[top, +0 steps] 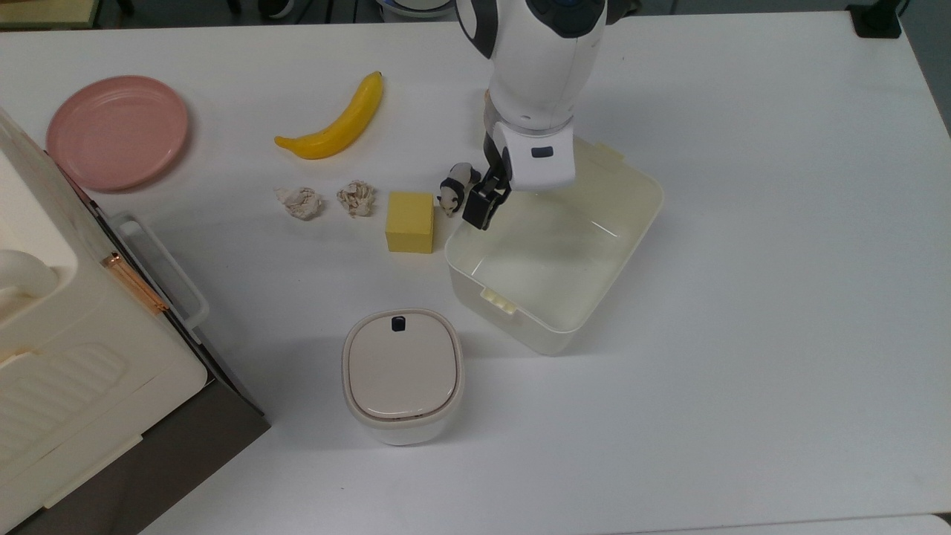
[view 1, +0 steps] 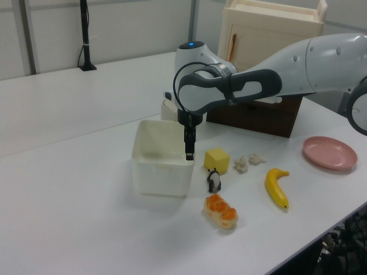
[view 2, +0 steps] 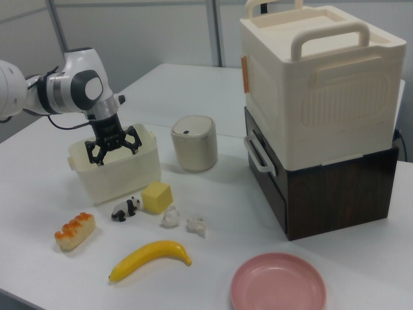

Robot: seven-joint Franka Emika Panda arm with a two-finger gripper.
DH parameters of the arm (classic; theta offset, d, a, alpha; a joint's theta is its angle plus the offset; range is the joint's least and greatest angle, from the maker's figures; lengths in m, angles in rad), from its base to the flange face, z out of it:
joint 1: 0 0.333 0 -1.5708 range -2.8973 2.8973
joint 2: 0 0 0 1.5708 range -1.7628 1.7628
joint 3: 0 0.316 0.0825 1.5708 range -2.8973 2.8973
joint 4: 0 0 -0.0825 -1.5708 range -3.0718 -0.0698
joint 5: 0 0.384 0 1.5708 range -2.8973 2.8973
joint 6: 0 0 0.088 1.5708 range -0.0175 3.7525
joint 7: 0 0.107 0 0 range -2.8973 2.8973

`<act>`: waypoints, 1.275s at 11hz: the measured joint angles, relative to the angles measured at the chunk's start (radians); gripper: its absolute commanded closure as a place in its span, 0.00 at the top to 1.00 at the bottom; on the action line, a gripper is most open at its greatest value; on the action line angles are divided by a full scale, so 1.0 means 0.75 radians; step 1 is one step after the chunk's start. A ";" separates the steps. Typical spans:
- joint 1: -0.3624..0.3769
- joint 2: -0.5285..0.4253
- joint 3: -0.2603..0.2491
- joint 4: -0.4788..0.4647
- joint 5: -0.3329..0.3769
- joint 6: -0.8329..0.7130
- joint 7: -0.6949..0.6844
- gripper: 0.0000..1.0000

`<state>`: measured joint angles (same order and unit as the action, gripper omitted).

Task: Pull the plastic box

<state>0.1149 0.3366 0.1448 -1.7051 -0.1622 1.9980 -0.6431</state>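
Cream-white translucent plastic forms the plastic box (top: 553, 256), an open, lidless tub on the white desk (top: 780, 297). It sits near the desk's middle, skewed relative to the desk edges. In the top view a yellow block (top: 409, 221) is just beside the box's left corner, and a small panda figure (top: 458, 187) lies close to the same corner. A lidded round-cornered bin (top: 402, 375) stands apart from the box, lower in the top view.

The robot arm reaches down over the box. Its tool (top: 479, 210) is at the box's wall nearest the panda; in the right view the tool (view 2: 111, 150) shows its fingers spread wide, both fingers seemingly inside the wall, side by side along it, so it hooks the wall rather than pinching it.

The pull appears under way. The main risk is collision: if the box travels further toward the top view's left, its corner would likely shove the yellow block and the panda. Since the wall is not clamped, the box could also swivel or slip off the fingers.
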 measured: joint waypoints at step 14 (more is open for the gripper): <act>-0.029 -0.113 -0.011 0.011 -0.007 -0.022 0.148 1.00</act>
<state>0.0933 0.2521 0.1366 -1.6967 -0.1676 1.9812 -0.5320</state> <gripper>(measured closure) 0.000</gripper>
